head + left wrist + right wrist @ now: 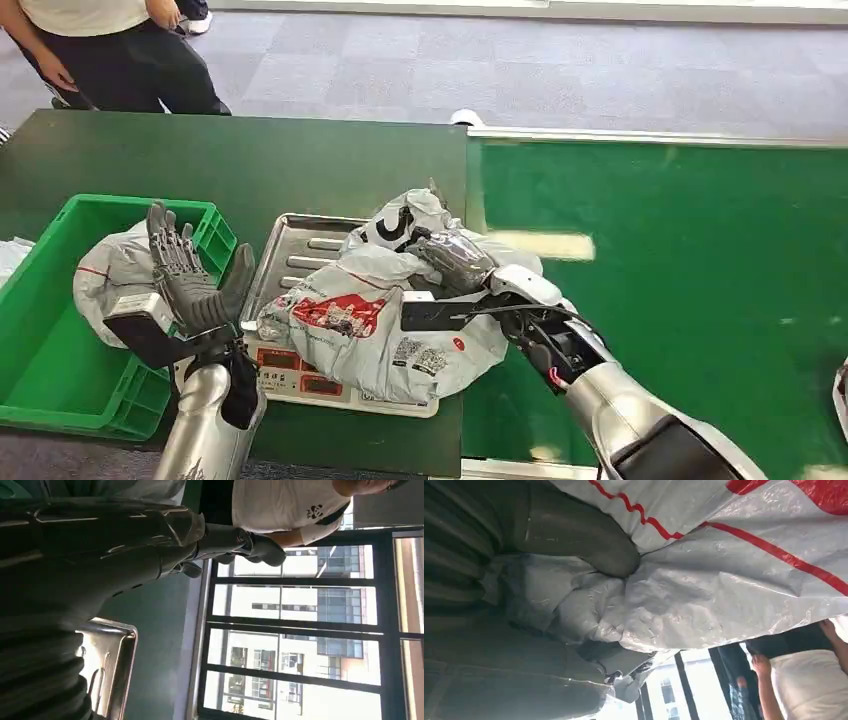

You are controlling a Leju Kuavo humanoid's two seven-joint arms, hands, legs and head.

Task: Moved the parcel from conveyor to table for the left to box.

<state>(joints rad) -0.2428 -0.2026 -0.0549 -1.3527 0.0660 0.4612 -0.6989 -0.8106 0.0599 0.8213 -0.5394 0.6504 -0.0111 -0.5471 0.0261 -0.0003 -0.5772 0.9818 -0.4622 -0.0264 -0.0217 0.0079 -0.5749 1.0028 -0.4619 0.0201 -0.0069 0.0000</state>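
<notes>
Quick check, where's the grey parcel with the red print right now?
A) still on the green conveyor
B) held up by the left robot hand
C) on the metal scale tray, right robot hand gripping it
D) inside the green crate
C: the grey parcel lies across the metal scale tray with the right robot hand gripping its bunched plastic; the left robot hand is raised with fingers spread, holding nothing.
</notes>
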